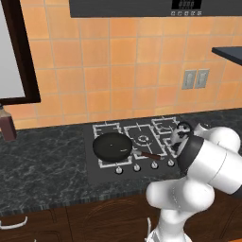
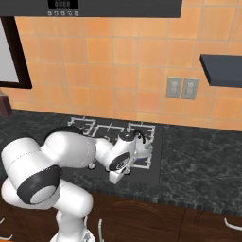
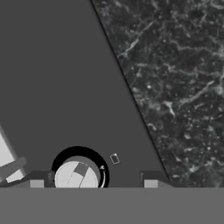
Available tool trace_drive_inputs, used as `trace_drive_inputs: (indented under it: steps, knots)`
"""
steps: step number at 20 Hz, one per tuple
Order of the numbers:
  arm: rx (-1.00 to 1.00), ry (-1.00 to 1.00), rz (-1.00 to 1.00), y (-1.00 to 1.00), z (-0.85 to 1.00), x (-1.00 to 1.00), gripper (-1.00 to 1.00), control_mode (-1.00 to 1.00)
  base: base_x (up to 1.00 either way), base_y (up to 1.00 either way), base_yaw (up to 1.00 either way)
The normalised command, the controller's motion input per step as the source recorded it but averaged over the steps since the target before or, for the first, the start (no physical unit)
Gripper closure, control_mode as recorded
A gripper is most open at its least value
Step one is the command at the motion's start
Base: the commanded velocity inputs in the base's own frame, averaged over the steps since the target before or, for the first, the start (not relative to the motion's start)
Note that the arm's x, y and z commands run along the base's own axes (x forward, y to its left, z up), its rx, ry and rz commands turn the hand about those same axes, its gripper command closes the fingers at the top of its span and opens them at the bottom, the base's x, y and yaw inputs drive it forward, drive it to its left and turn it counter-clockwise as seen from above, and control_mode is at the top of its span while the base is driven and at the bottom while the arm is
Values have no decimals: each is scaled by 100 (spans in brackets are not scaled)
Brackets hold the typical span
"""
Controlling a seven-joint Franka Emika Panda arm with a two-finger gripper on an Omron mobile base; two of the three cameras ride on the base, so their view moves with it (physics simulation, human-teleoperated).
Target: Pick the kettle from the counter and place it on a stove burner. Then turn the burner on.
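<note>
Two dark fingertips (image 3: 36,183) stood wide apart at the bottom of the hand view, so the jaws (image 3: 93,183) were open and held nothing. Between them lay a round silver knob (image 3: 78,174) in a black ring, close below the hand, on the dark front strip of the cooktop (image 3: 57,87); whether the tips touched it could not be told. The arm bent forward and low from the base, its wrist turned down over the cooktop's front right corner, with the marbled tabletop (image 3: 179,78) just beside.

The kettle (image 2: 138,139) sat on the right-hand burner (image 2: 144,160), its black handle arched over the pale dome, just behind the wrist. In the left base view the kettle (image 1: 183,130) showed partly behind the arm's upper link. A black pan (image 1: 112,146) rested on the left burner, its handle pointing right toward the row of knobs (image 1: 137,167). A brown bottle (image 1: 6,124) stood far left on the tabletop.
</note>
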Motion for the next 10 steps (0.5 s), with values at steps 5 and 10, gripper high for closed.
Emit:
trace_drive_inputs:
  steps: [5,10]
  knots:
    - [0,-30,-6,0,100,8,-100,-100,0,0,0]
    - [0,-19,-7,0,66,19,-100,-100,0,0,0]
